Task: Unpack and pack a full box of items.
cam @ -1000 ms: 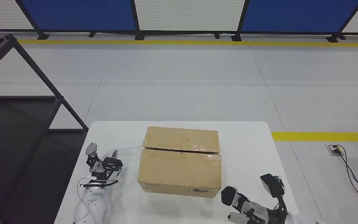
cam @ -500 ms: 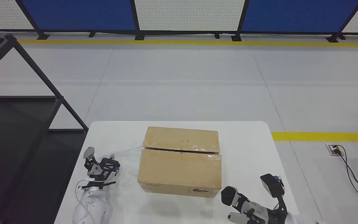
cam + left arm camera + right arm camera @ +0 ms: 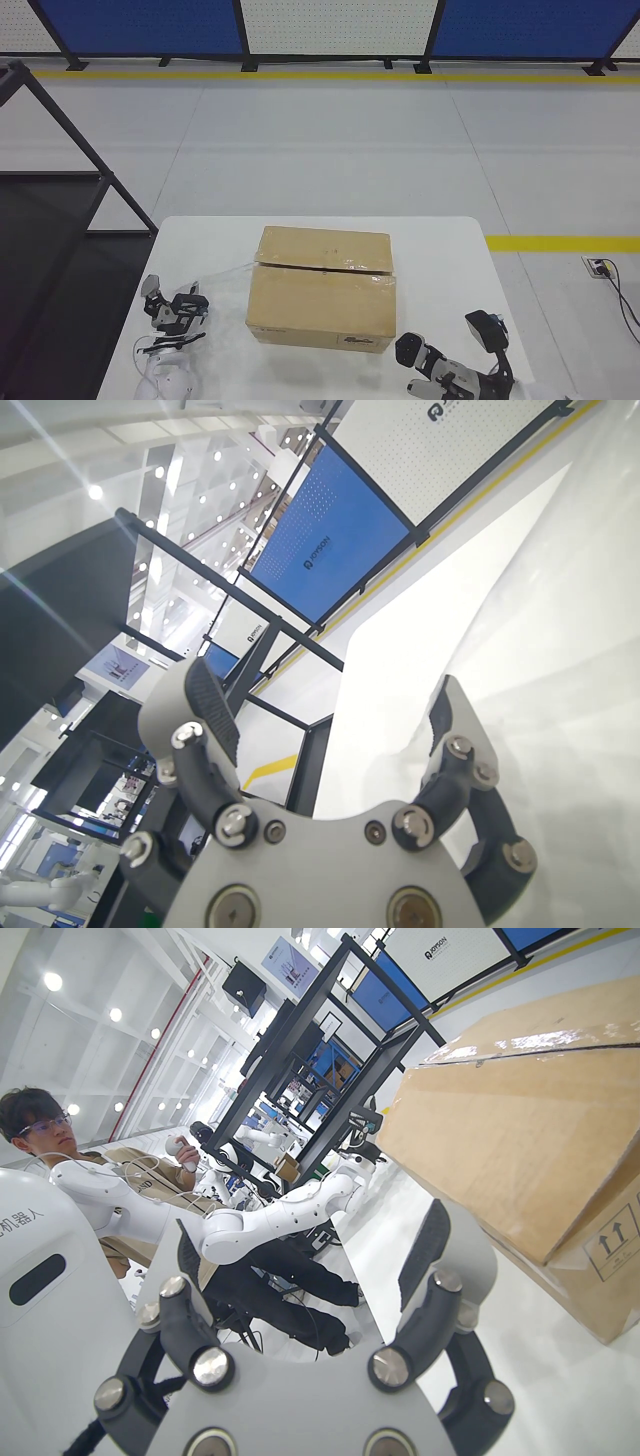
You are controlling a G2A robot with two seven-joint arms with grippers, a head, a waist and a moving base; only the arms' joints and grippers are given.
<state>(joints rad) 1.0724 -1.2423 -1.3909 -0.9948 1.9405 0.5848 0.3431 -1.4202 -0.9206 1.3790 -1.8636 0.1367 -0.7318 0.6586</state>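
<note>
A brown cardboard box (image 3: pixel 322 285) stands in the middle of the white table (image 3: pixel 440 260), its top flaps down and a strip of clear tape (image 3: pixel 225 267) trailing off its left side. My left gripper (image 3: pixel 172 303) sits open near the table's left edge, left of the box, with nothing between its fingers (image 3: pixel 212 705). My right gripper (image 3: pixel 447 345) is open at the front right corner, just in front of the box's right end. In the right wrist view the box (image 3: pixel 520 1128) lies beyond the open gripper (image 3: pixel 310 1248).
A black metal rack (image 3: pixel 45 200) stands off the table's left side. Bare table surface lies behind the box and to its right. Blue and white partition panels (image 3: pixel 330 25) line the far floor.
My left gripper has drawn back toward the front left of the table, away from the box. The right arm and the box have not moved.
</note>
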